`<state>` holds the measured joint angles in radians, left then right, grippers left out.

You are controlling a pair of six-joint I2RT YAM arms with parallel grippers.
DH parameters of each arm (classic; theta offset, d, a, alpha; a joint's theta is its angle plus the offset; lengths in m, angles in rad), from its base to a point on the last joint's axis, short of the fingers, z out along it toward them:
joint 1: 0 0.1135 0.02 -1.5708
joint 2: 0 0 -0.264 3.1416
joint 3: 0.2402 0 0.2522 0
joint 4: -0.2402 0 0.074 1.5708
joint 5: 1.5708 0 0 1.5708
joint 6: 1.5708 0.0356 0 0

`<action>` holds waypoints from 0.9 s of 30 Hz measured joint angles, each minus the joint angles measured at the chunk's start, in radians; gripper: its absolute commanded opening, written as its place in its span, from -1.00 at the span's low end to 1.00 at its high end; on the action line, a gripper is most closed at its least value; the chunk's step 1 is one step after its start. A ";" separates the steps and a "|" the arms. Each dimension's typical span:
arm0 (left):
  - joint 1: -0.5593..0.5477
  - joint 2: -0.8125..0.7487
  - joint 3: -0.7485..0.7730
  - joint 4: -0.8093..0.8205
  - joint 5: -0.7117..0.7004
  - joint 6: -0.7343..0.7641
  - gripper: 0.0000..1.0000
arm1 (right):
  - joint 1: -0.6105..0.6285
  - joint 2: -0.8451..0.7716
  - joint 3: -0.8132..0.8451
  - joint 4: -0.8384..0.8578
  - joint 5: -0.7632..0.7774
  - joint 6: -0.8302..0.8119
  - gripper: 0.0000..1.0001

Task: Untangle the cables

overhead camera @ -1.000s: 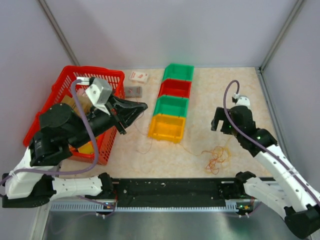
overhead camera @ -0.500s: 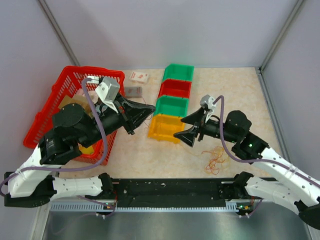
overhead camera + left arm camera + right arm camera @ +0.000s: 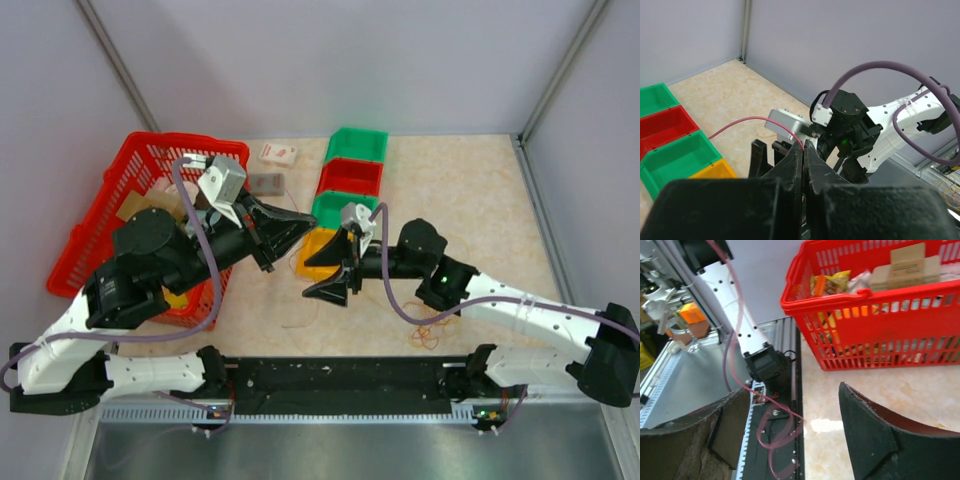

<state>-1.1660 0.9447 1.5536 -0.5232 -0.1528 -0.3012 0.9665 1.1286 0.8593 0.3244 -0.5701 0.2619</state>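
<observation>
The left gripper (image 3: 803,152) is pinched shut on a thin red cable (image 3: 755,119), which arcs away from its fingertips toward the row of bins (image 3: 350,178) (green, red, green, yellow) at mid-tabletop. The right gripper (image 3: 795,390) is spread wide and holds nothing, partly over the yellow bin (image 3: 715,171). An orange-yellow tangle (image 3: 432,325) of cables lies near the near edge of the tabletop (image 3: 470,200), right of its middle. A red basket (image 3: 190,140) stands at the left edge.
</observation>
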 measured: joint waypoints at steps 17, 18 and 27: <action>0.090 -0.152 -0.366 0.062 -0.169 -0.100 0.14 | 0.059 -0.169 0.027 -0.049 0.417 0.035 -1.00; 0.116 -0.153 -0.399 0.069 -0.151 -0.123 0.29 | 0.059 -0.163 0.037 -0.051 0.467 0.031 -1.00; 0.280 -0.198 -0.584 0.098 0.018 -0.198 0.79 | -0.072 0.027 0.266 -0.185 0.655 0.027 -1.00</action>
<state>-0.8860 0.7471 0.9691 -0.4252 -0.1349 -0.4995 0.8948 1.1553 1.1255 0.1394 0.0849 0.2886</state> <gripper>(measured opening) 0.890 0.004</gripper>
